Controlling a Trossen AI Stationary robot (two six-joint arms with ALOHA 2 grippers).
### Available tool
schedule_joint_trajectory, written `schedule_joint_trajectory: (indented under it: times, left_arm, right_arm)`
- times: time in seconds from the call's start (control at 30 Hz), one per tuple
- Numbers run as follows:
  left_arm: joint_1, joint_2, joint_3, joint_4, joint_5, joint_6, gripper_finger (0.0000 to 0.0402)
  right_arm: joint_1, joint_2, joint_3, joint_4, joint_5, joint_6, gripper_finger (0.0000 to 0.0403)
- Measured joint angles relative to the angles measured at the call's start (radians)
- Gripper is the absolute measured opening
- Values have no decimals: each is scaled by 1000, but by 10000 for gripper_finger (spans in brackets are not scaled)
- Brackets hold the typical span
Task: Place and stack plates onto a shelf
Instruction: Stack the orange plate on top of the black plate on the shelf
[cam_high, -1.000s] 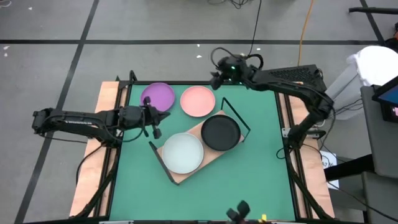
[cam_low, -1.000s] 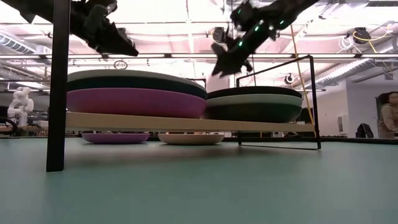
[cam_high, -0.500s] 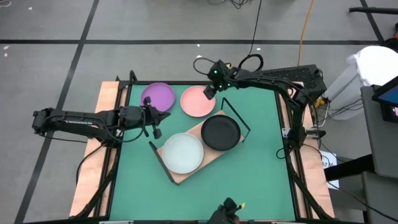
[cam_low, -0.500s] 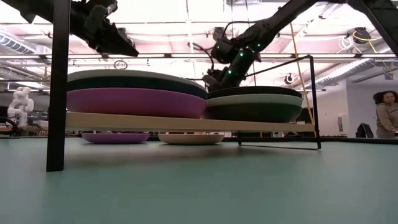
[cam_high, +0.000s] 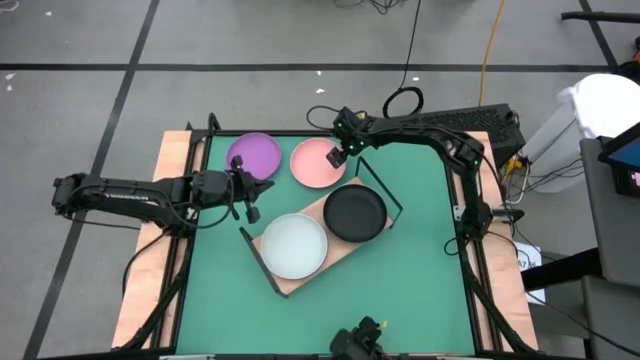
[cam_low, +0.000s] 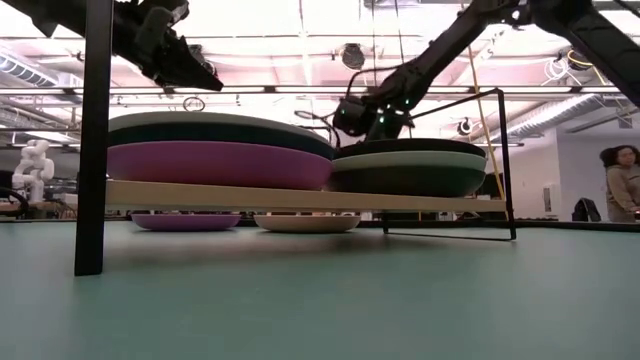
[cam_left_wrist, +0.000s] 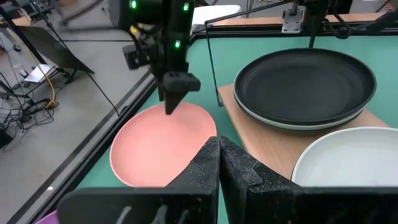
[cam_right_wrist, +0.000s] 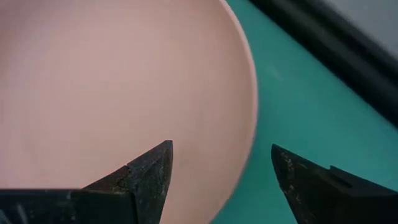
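Two grippers: I see the right gripper (cam_high: 335, 157) at upper centre, fingers (cam_right_wrist: 146, 171) spread, empty, astride the pink plate (cam_high: 318, 163) rim.
Left gripper (cam_high: 250, 210): centre-left, fingers pressed together, seemingly empty.
Shelf (cam_high: 340, 252): stacked plates.

Grey floor (cam_high: 250, 40) w/ dark lines, ceiling lights (cam_low: 560, 68)

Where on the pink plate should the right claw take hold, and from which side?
Grip the pink plate at its rim, on the side toward the table's right edge, coming down from above. It lies flat on the table, so only the raised edge fits between fingers. The right claw hovers open astride that rim.
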Motion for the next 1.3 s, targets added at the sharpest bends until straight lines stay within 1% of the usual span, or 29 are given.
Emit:
schedule_joint_trajectory:
  times: [0.13, 0.33, 0.43, 0.57, 0.7, 0.83, 0.87, 1.03, 1.3]
  left_arm:
    - [-7, 0, 0, 0, 0, 1, 5]
    - [-7, 0, 0, 0, 3, 7, 5]
    - [-7, 0, 0, 0, 3, 8, 5]
    - [-7, 0, 0, 0, 3, 8, 5]
    - [-7, 0, 0, 0, 3, 8, 5]
    - [-7, 0, 1, -3, 3, 8, 5]
    - [-7, 0, 1, -6, 3, 8, 5]
    - [-7, 0, 1, -47, 3, 0, 5]
    - [-7, 0, 1, -69, 2, -8, 5]
  right_arm:
    - [-5, 31, 0, -2, 0, 0, 252]
    - [-3, 37, 0, 1, -1, -15, 250]
    - [-4, 37, 0, -5, -1, -17, 234]
    - [-4, 37, 0, -18, -4, -28, 184]
    - [-3, 37, 0, -16, -4, -43, 111]
    - [-4, 36, 0, 4, -5, -76, 28]
    - [-4, 34, 0, 13, -7, -85, 15]
    - [-3, 0, -1, 45, -6, -88, 6]
    - [1, -137, -2, 49, 5, -96, 2]
